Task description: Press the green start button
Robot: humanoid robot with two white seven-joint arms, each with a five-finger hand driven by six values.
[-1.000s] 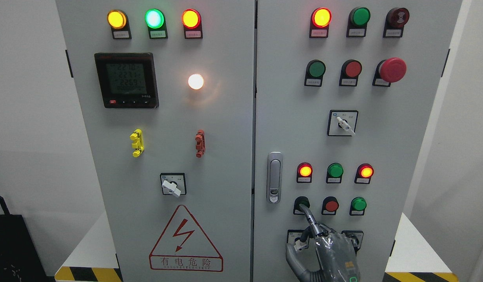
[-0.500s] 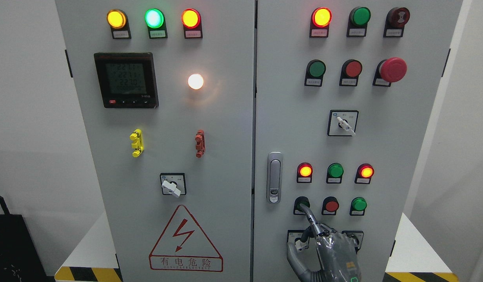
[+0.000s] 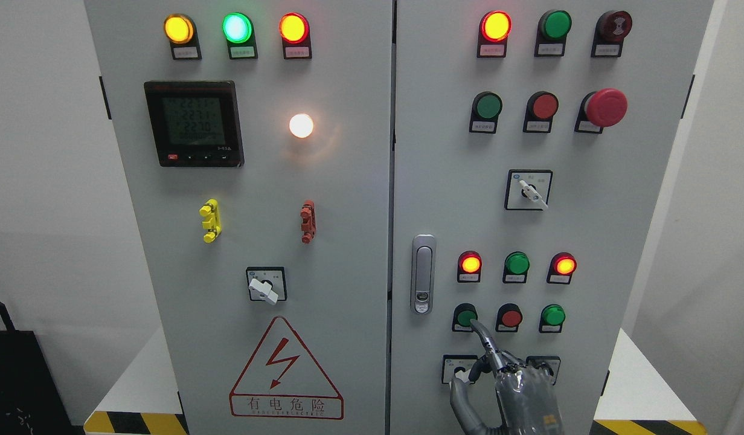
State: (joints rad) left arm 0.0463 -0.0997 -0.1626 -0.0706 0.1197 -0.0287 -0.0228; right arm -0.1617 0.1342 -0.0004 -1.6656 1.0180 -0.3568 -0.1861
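Grey sheet steel makes up the two-door cabinet that fills our view. We log one robot hand at 6 o'clock, low on the right door; its arm enters at the bottom edge right of the middle, so we record it as the right hand. Its index finger is stretched up toward 11 o'clock while the other fingers are curled in, holding nothing. The fingertip sits just below and to the right of the green start button, at the button's lower rim; we cannot tell whether it touches. That button is the leftmost of a row of three, with a red button at its 3 o'clock and a further green button beyond. The door latch stands at the button's 10 o'clock.
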